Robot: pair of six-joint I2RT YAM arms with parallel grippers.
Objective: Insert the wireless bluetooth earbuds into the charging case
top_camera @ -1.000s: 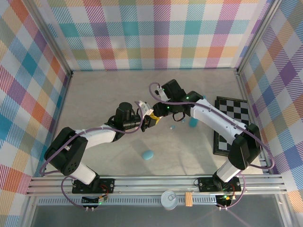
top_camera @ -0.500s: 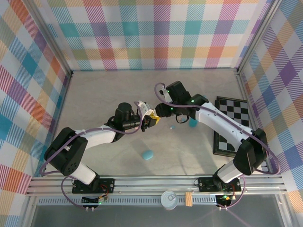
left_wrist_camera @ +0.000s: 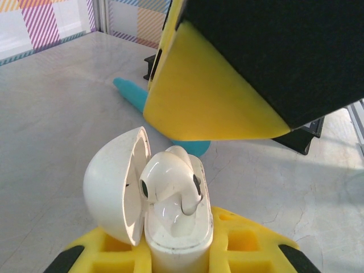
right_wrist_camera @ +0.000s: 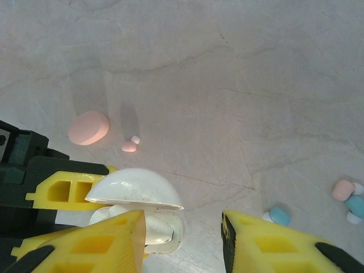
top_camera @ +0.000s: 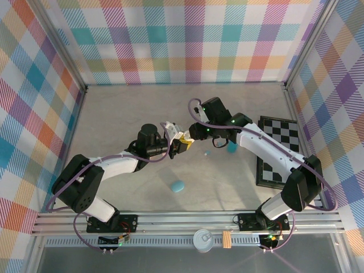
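White earbud [left_wrist_camera: 168, 179] in open charging case [left_wrist_camera: 111, 187], left gripper [left_wrist_camera: 176, 256] clamped on case, right gripper [right_wrist_camera: 182, 239] parted, empty, at twelve o'clock above earbud.

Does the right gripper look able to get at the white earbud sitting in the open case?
Probably yes. The left gripper holds the charging case with its lid swung aside, the earbud stands proud of its well, and the right gripper hangs open just above, nothing between.

white case [left_wrist_camera: 176, 250]: upright, lid open | white earbud [left_wrist_camera: 168, 176]: partly in case | pink earbud [right_wrist_camera: 129, 147]: lying loose
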